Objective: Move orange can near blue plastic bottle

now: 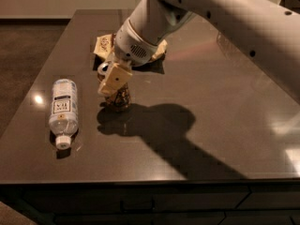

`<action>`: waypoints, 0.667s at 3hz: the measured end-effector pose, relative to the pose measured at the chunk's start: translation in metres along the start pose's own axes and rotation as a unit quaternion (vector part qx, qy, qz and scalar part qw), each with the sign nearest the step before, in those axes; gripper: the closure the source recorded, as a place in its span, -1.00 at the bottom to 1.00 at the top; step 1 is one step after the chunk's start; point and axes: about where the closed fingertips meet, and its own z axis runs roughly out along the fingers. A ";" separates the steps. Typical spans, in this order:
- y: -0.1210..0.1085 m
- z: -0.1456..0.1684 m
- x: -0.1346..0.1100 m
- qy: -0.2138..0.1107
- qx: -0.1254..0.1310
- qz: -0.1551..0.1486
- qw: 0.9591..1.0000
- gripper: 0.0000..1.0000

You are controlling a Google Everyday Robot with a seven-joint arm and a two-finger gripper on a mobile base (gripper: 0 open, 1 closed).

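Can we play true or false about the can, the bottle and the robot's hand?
1. The bottle lies on its side. True.
2. The can touches the bottle. False: there is a gap between them, with the can standing to the bottle's right in the camera view.
3. The gripper sits on the can's top, jaws closed on it. True.
4. The bottle has no cap. False: its white cap is on, pointing toward the camera.
5. The snack bag lies in front of the can. False: it lies farther back, partly hidden by the arm.
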 end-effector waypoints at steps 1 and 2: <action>-0.002 0.014 -0.017 -0.026 -0.017 -0.011 0.999 0.98; -0.003 0.024 -0.024 -0.053 -0.024 -0.017 0.998 0.55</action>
